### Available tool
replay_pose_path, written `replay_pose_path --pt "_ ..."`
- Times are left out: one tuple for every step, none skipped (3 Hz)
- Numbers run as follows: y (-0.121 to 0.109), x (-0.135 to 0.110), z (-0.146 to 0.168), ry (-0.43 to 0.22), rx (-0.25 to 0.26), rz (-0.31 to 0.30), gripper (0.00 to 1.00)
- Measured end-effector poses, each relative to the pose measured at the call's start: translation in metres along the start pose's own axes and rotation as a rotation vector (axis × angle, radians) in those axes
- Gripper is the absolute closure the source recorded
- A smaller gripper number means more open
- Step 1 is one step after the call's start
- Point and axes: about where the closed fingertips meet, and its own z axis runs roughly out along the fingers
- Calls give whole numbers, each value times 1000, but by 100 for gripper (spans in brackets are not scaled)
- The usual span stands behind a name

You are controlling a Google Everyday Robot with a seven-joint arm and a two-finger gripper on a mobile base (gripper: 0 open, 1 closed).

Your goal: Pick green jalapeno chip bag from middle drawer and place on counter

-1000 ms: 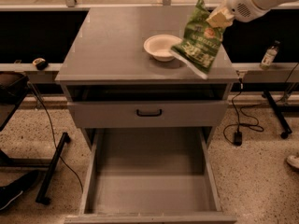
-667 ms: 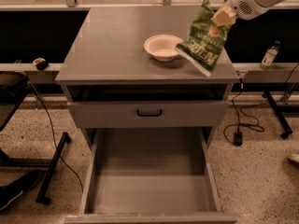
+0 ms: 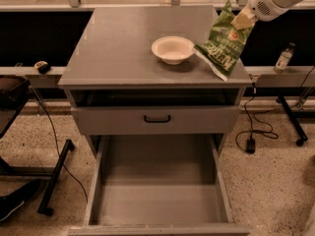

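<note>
The green jalapeno chip bag (image 3: 224, 41) hangs tilted over the right side of the counter (image 3: 123, 43), its lower corner at or just above the surface, right of a white bowl (image 3: 173, 49). My gripper (image 3: 242, 19) comes in from the top right and is shut on the bag's upper edge. The middle drawer (image 3: 157, 191) is pulled out at the bottom and shows a bare grey floor. Above it is a closed drawer front with a black handle (image 3: 157, 118).
A small bottle (image 3: 284, 58) stands on a ledge to the right of the cabinet. Cables and a plug (image 3: 250, 145) lie on the floor at the right. A black stand leg (image 3: 55, 176) is at the left.
My gripper has carried the bag a little to the right, and the bag now hangs slightly further from the bowl.
</note>
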Motion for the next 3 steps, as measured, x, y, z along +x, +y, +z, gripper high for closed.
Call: replay_pose_path --pt "5 -11 28 -7 -48 -11 100" --pt "20 -24 63 -16 -125 -28 100" --pt "40 -41 98 -37 -211 -45 100"
